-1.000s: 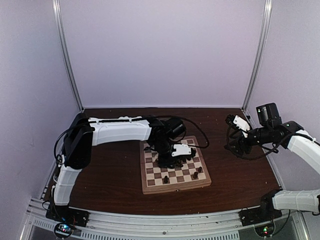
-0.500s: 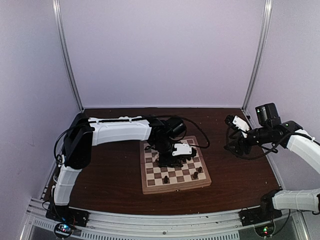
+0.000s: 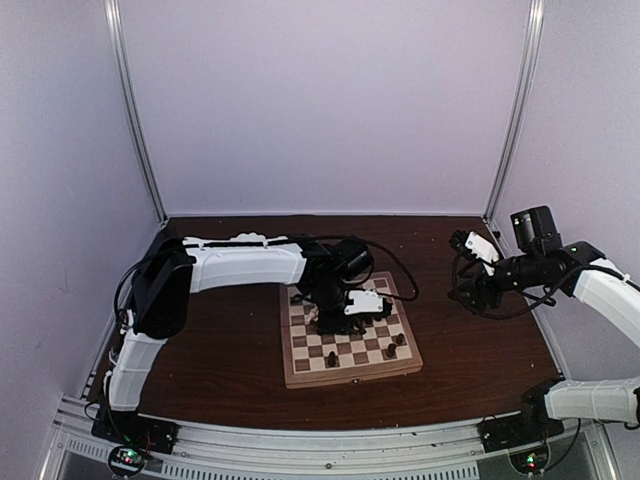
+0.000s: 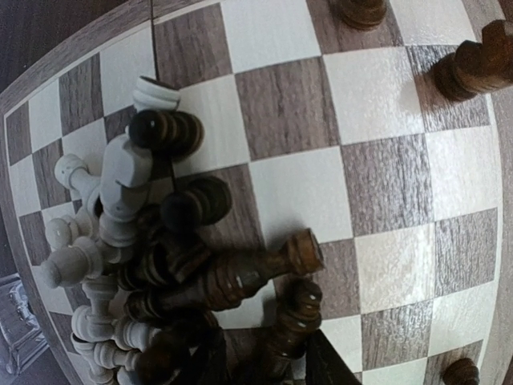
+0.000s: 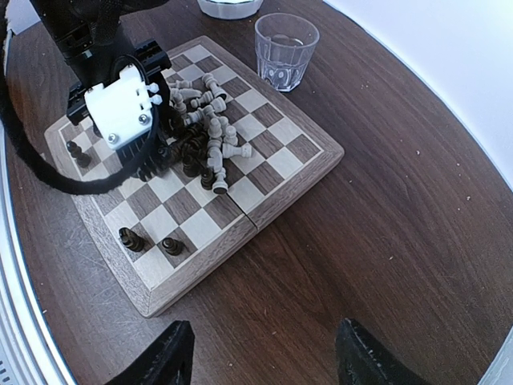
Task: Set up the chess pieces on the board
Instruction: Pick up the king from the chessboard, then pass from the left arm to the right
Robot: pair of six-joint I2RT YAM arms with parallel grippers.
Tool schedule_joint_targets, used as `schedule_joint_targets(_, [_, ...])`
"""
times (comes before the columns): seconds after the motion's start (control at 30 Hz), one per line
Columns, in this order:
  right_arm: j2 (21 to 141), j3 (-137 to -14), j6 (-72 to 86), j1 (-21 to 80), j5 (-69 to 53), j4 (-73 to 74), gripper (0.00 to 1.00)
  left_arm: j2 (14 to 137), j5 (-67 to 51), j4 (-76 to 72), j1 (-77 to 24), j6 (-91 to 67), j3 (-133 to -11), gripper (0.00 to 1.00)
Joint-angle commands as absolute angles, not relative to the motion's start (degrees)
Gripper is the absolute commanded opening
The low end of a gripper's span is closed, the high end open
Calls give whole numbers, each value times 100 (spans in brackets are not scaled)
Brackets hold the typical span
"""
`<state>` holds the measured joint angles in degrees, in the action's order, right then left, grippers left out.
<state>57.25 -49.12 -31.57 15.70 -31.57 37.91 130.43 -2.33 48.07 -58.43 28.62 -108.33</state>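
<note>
The board [image 3: 350, 377] lies mid-table, a checkered wooden box. A heap of cream and dark chess pieces [image 5: 204, 132] lies on its far half. My left gripper [image 3: 335, 322] hangs over that heap. In the left wrist view its jaws [image 4: 268, 365] are open and closely straddle a dark piece [image 4: 298, 313], which sits beside a toppled dark piece [image 4: 240, 277]. Standing dark pieces [image 5: 132, 238] occupy the board's edge rows. My right gripper [image 5: 264, 361] is open over bare tabletop to the right of the board and holds nothing.
A clear drinking glass [image 5: 286, 50] stands on the table just beyond the board's far corner. A white rounded object [image 5: 228, 6] is cut off at the top edge. The left arm's black cable loops across the board's right side.
My left gripper has sunk slightly over the heap, and its jaws have narrowed a little. The right arm has stayed put.
</note>
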Motion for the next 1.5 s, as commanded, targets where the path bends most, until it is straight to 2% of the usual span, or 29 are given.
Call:
schedule_joint_targets(0.0, [5704, -4869, -3190, 1529, -3173, 3826, 63, 13106, -230, 4929, -5792, 2764, -10794, 33])
schedule_joint_targets(0.43, [5722, -4872, -3182, 1529, -3182, 3829, 63, 12726, -492, 4946, -5800, 2637, -10828, 12])
schedule_joint_targets(0.8, [5763, -4893, -3147, 1529, -3190, 3818, 63, 12080, -876, 4754, -5768, 2280, -10881, 10])
schedule_joint_targets(1.03, [5936, -5086, -3013, 1544, -3639, 3860, 62, 11545, -1670, 3786, -5469, 1552, -10214, 10])
schedule_joint_targets(1.37, [7760, -6870, -3020, 2649, -4458, 4893, 53, 10736, -2738, 1787, -5179, 37, -8932, 11])
schedule_joint_targets(1.47, [8268, -7397, -2571, 2837, -4620, 4816, 50, 10529, -2982, 1308, -5186, -456, -8668, 12])
